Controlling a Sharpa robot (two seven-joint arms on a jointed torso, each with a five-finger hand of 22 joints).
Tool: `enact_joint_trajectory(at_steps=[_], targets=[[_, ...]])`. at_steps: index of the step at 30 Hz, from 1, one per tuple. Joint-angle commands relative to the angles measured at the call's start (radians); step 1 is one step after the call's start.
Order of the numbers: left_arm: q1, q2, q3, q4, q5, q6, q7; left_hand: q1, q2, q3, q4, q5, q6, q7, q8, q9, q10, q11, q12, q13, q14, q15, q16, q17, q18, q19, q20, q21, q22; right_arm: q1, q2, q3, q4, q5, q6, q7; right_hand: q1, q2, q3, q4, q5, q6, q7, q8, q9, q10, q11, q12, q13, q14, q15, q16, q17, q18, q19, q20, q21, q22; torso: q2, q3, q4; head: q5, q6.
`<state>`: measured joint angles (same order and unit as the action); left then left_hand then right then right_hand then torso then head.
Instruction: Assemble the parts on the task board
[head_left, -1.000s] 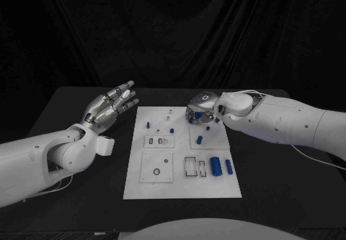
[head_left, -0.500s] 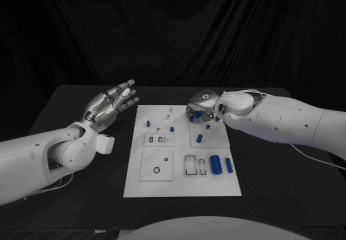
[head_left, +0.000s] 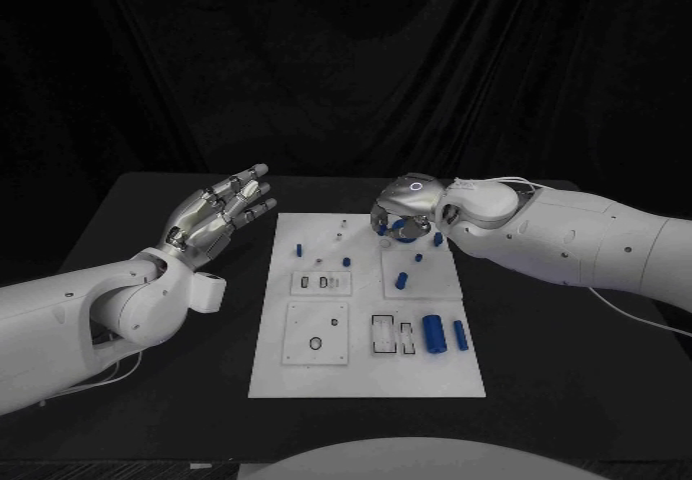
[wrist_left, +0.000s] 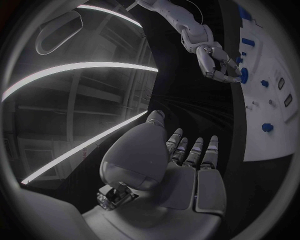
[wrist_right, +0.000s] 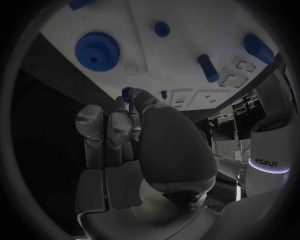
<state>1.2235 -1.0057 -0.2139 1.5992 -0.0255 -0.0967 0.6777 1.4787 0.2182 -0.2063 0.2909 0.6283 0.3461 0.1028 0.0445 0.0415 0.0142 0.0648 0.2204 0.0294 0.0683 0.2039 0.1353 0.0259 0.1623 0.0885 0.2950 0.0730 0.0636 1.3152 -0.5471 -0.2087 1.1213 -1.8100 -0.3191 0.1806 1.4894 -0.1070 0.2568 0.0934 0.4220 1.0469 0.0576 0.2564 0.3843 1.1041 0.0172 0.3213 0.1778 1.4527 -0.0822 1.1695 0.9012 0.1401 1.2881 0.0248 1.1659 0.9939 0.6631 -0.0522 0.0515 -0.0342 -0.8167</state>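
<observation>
Fingertips of our right hand (head_left: 404, 215) pinch a small blue gear (wrist_right: 128, 93) just above the far end of the task board (head_left: 364, 375), beside a large blue gear (wrist_right: 97, 50) already lying there. Our left hand (head_left: 219, 213) hovers released over the tabletop (head_left: 577, 360). Several blue parts (head_left: 431, 327) lie loose, so we judge most assembly remains.

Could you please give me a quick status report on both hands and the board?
Left hand open, raised beside the task board. Right hand pinching a small blue gear over the board's far end. Nothing in the way.
</observation>
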Motion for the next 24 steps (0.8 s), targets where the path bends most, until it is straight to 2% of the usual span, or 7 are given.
enact_joint_trajectory(at_steps=[1,6,7,10,12,17,24], targets=[[0.0,-0.008,0.001,0.015,-0.001,-0.021,0.181,0.007,-0.005,0.004,-0.002,0.005,0.01,0.001,0.006,0.001,0.002,0.005,0.006,0.001,0.001,0.005,0.004,0.001,-0.005,0.0,-0.002,0.0,-0.003,0.029,-0.004,0.002,0.02,0.025,-0.008,-0.013,-0.007,0.012,0.003,-0.003,-0.008,-0.011,0.003,-0.001,0.009,0.012,-0.013,-0.005,0.017,0.0,-0.004,-0.001,-0.006,-0.015,0.003,-0.001,0.002,0.002,-0.001,-0.001,0.0005,0.005,0.014],[0.002,-0.016,0.001,0.032,-0.001,-0.044,0.204,0.007,-0.011,0.003,-0.001,0.005,0.024,0.0,0.01,0.002,0.008,0.006,0.018,0.003,-0.005,-0.004,-0.003,0.0,-0.007,-0.01,-0.005,-0.007,-0.009,0.065,0.001,0.002,0.028,0.027,0.018,-0.024,-0.01,0.012,0.005,-0.002,-0.013,-0.023,0.003,-0.006,0.018,0.005,-0.011,-0.012,0.016,-0.003,-0.003,-0.006,-0.012,-0.017,0.006,0.001,0.007,0.012,0.004,-0.0049,0.0044,0.009,0.013],[0.002,-0.017,0.001,0.037,-0.001,-0.053,0.215,0.006,-0.013,0.003,0.0,0.005,0.031,-0.001,0.012,0.002,0.012,0.005,0.025,0.003,-0.013,-0.019,-0.013,-0.002,-0.004,-0.021,-0.009,-0.015,-0.015,0.072,0.006,0.002,0.027,0.028,0.027,-0.026,-0.01,0.012,0.005,-0.002,-0.014,-0.024,0.003,-0.006,0.019,0.006,-0.011,-0.012,0.016,-0.004,-0.003,-0.007,-0.014,-0.018,0.007,0.001,0.01,0.017,0.008,-0.0044,0.0067,0.007,0.012],[0.003,-0.015,0.001,0.041,-0.001,-0.063,0.229,0.004,-0.015,0.002,0.001,0.005,0.034,-0.004,0.012,0.002,0.016,0.002,0.032,0.004,-0.025,-0.041,-0.027,-0.004,0.004,-0.034,-0.018,-0.023,-0.022,0.079,0.015,0.002,0.021,0.028,0.034,-0.028,-0.011,0.013,0.005,-0.002,-0.017,-0.025,0.003,-0.006,0.021,0.007,-0.011,-0.012,0.016,-0.005,-0.002,-0.008,-0.015,-0.019,0.008,0.001,0.011,0.02,0.016,-0.0023,0.0133,0.002,0.01],[0.004,-0.014,0.001,0.041,-0.001,-0.068,0.236,0.003,-0.015,0.003,0.001,0.005,0.033,-0.004,0.012,0.001,0.017,0.003,0.033,0.003,-0.033,-0.051,-0.037,-0.006,0.008,-0.042,-0.023,-0.029,-0.026,0.083,0.024,0.002,0.014,0.028,0.038,-0.028,-0.011,0.013,0.005,-0.002,-0.019,-0.025,0.003,-0.006,0.023,0.007,-0.011,-0.013,0.016,-0.005,-0.002,-0.008,-0.015,-0.019,0.007,0.002,0.011,0.02,0.02,-0.0036,0.0181,-0.003,0.009],[0.005,-0.01,0.001,0.042,-0.002,-0.069,0.246,0.003,-0.015,0.003,0.0,0.006,0.033,-0.004,0.012,0.001,0.017,0.003,0.032,0.003,-0.036,-0.055,-0.04,-0.007,0.01,-0.046,-0.026,-0.032,-0.029,0.087,0.038,0.002,0.0,0.028,0.046,-0.03,-0.011,0.012,0.005,-0.002,-0.021,-0.026,0.003,-0.006,0.025,0.007,-0.011,-0.013,0.016,-0.006,-0.002,-0.008,-0.015,-0.019,0.007,0.002,0.011,0.021,0.035,-0.0068,0.0324,-0.018,0.008],[0.005,-0.003,0.001,0.037,-0.002,-0.059,0.245,0.004,-0.014,0.003,0.0,0.006,0.031,-0.004,0.012,0.001,0.016,0.003,0.031,0.003,-0.037,-0.056,-0.041,-0.007,0.01,-0.046,-0.026,-0.032,-0.029,0.087,0.051,0.002,-0.016,0.029,0.059,-0.032,-0.012,0.012,0.007,-0.002,-0.026,-0.033,0.004,-0.009,0.029,0.005,-0.01,-0.017,0.015,-0.007,-0.001,-0.009,-0.016,-0.019,0.005,0.003,0.01,0.022,0.048,-0.0101,0.0446,-0.033,0.009]])
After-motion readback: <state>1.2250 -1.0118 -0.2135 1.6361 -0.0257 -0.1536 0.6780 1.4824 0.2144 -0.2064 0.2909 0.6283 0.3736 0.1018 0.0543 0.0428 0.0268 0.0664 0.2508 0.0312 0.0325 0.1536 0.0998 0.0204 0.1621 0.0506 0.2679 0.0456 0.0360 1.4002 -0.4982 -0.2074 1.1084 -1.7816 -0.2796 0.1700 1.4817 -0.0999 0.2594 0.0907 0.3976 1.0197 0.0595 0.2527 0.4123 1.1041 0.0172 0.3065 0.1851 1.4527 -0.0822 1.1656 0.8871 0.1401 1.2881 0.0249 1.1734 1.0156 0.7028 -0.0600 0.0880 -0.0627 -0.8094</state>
